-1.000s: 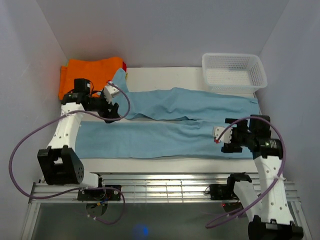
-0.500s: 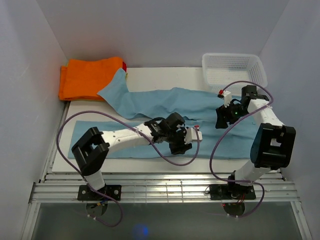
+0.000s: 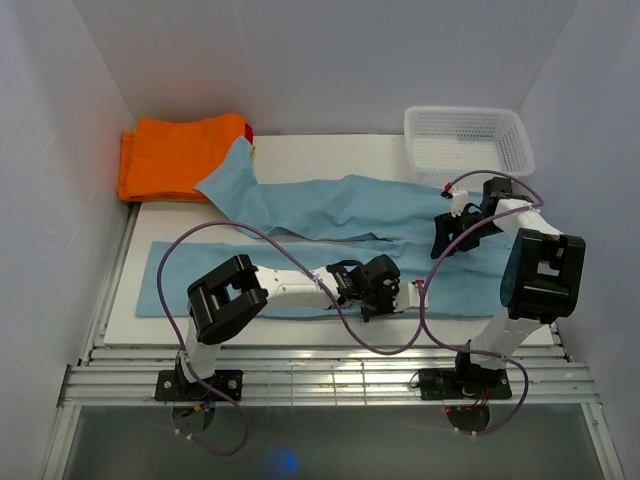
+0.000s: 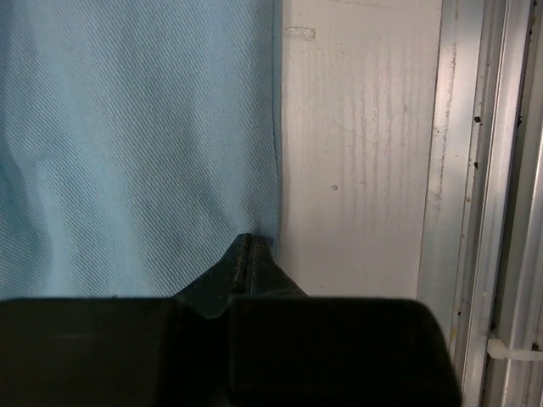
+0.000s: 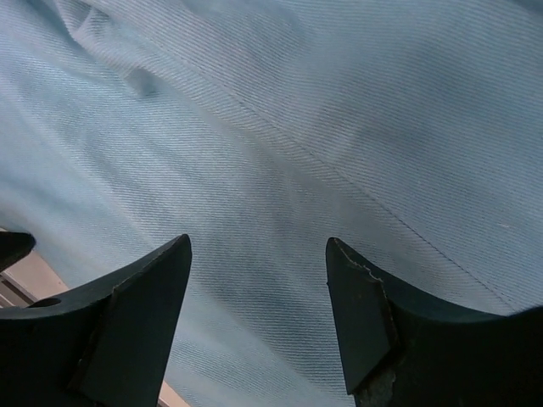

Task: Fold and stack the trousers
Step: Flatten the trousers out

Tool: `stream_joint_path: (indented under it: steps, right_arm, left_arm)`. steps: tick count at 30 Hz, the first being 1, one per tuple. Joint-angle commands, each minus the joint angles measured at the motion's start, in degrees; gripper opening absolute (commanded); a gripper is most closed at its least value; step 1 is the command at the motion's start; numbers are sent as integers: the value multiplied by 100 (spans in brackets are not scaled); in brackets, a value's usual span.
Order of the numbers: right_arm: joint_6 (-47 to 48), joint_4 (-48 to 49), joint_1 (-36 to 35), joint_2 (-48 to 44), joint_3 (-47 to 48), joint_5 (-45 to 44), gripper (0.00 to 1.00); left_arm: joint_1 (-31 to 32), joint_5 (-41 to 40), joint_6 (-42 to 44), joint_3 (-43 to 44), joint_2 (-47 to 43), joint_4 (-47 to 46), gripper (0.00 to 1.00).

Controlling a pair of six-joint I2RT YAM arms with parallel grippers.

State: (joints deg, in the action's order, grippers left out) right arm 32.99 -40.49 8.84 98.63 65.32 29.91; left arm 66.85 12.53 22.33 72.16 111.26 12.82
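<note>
Flatly spread on the table [image 3: 330, 150], the trousers [image 3: 330, 215] are thin, plain sky-blue cloth, lightly wrinkled. Their long axis runs left to right: the joined end lies beneath the right gripper [image 5: 256, 244], and both legs point left, the far one angling toward an orange garment [image 3: 180, 150]. The left gripper [image 4: 250, 244] has its fingers pressed together, pinching the near edge. The right fingers stand spread above the cloth.

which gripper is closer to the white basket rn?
Right. The right gripper is open over the trousers, close in front of the basket; the left gripper pinches the trousers' near edge, farther off.
</note>
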Motion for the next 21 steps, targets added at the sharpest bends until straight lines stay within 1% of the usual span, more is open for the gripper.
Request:
stream_joint_path:
  steps: [1,2,6,16,17,18,20,21]
  right_arm:
    - [-205,120,83,182,33,-47,70]
    - [-206,120,109,218,60,-38,70]
    - [-241,173,135,367,95,-143,68]
    - [-258,208,144,596,130,-284,67]
    - [-258,208,144,613,139,-284,67]
    - [-250,199,144,614,174,-267,67]
    - [-188,121,144,561,209,-144,67]
    - [-162,85,144,526,227,-83,67]
  left_arm:
    - [257,-146,9,26,-61,-254,2]
    - [319,-155,-9,9,-61,-254,0]
    - [714,-68,-201,-158,-61,-245,0]
    - [1304,-67,-519,-466,-298,-201,0]
    - [1322,-110,-554,-483,-316,-157,2]
    - [1322,-172,-684,-518,-420,-148,17]
    - [1322,-313,-773,-633,-631,-105,31]
    - [1313,-330,-826,-659,-919,-87,44]
